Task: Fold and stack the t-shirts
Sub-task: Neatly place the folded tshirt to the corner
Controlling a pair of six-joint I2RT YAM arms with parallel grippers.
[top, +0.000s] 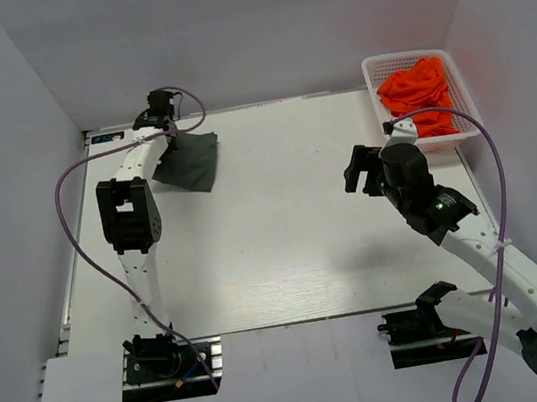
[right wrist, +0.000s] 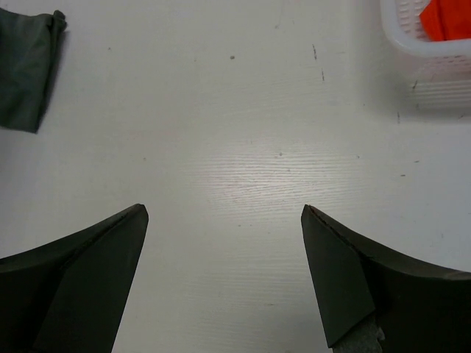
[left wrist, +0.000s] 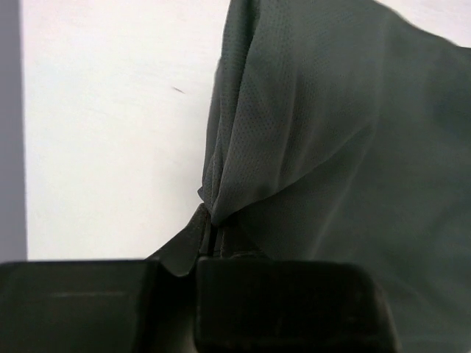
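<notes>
Broadly, the white table is a smooth, faintly grained board, and both arms reach out over it. At its far right corner a white plastic lattice basket holds the orange t-shirts. They form a crumpled bright heap, beyond the right gripper and off to its right. That gripper hangs over bare table with its jaws spread wide and nothing between them.

The dark grey t-shirt lies well away to that hand's left, a flattish, roughly four-sided bundle. The left gripper sits at the bundle's far corner. From that hand the cloth spreads toward the near side and toward the table's middle, with its long axis slanting away from the pinch. The left arm is plainly the nearer one; the right is well apart from this shirt.

In the left wrist view the fingers are pressed together on a gathered edge of the grey cloth. It puckers into a pleat at the tips and fans out ahead of them. The fabric is a fine, matte mesh knit, thin and limp, draping in soft folds. I judge that any drag or fold must run along that slant. With only one corner pinched, the rest is likely to trail and bunch.
</notes>
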